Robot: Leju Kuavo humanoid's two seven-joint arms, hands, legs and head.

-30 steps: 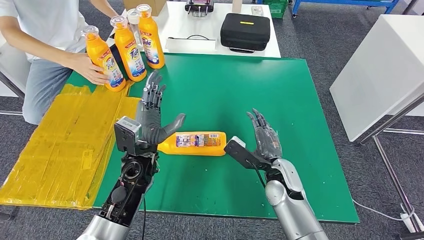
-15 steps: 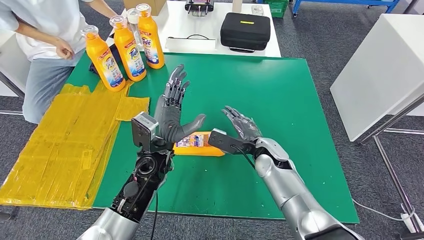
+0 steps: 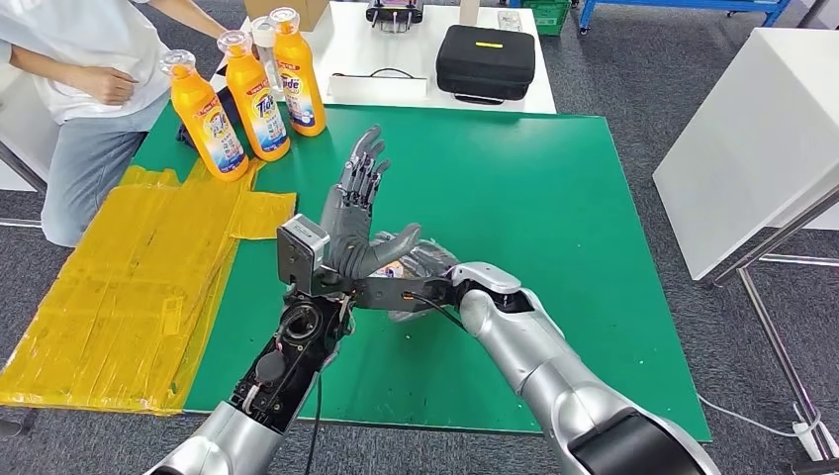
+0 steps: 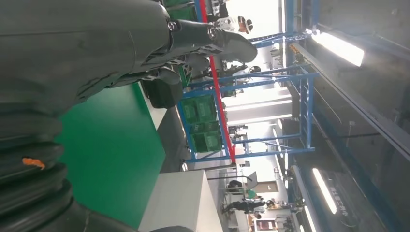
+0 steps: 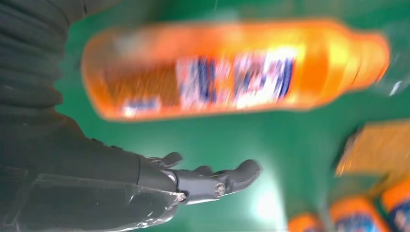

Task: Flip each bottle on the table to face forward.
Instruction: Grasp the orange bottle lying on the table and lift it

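Crowding is the main risk: both robot hands sit near the middle of the green surface (image 3: 554, 188), right over the one orange bottle (image 5: 227, 67) that lies on its side there. From the head view the bottle is almost wholly hidden behind the two hands; the right wrist view shows it lying flat, blurred, with its label toward the camera. The left robot hand (image 3: 354, 223) stands upright with fingers spread and thumb out, holding nothing. The right robot hand (image 3: 420, 267) reaches across toward 9 o'clock, just beside the bottle; its fingers look extended and apart, and I judge it is not gripping yet. Since the bottle is round and lying down, a push from either palm could roll it away instead of turning it. The forearms could also knock each other. Three more orange bottles (image 3: 252, 94) stand at 11 o'clock, beside a seated person (image 3: 89, 59), well apart from the hands.
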